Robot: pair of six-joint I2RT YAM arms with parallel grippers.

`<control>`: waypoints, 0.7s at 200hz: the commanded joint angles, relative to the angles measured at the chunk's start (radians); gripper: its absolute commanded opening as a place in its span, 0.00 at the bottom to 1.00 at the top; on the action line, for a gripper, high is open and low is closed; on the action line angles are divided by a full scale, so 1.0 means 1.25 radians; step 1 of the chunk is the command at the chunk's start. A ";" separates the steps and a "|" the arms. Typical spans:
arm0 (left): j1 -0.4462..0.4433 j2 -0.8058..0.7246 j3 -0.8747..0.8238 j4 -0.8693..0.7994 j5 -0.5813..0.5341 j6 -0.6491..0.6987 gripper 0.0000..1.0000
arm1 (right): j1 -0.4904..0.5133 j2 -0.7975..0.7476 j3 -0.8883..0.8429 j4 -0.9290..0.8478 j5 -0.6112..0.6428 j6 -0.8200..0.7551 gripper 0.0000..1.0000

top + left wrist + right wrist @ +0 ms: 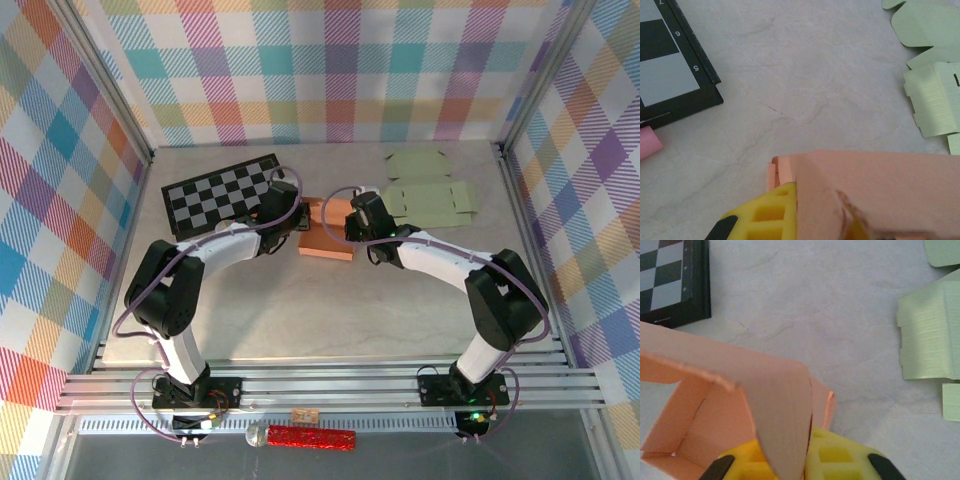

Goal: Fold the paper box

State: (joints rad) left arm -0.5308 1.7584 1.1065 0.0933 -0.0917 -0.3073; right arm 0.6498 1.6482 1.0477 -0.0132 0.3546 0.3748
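From above, the orange paper box [325, 232] sits mid-table [300, 320], between the chessboard [222, 193] and the flat green cutouts [430, 195], with the left gripper [289, 213] and right gripper [351, 222] meeting it from either side. The left wrist view adds that its yellow fingers [775, 215] are pressed together on a wall of the box. The right wrist view alone looks into the box's hollow inside, where a curled flap [782, 405] runs between that gripper's fingers [837, 457]; I cannot tell whether they clamp it.
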 commanded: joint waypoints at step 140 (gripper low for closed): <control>-0.024 -0.023 -0.036 0.003 -0.019 -0.007 0.00 | 0.014 -0.138 0.230 -0.528 -0.294 0.289 0.75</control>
State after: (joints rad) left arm -0.5495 1.7386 1.0489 0.1570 -0.1177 -0.3218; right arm 0.6624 1.5341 1.2800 -0.5358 0.0822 0.6678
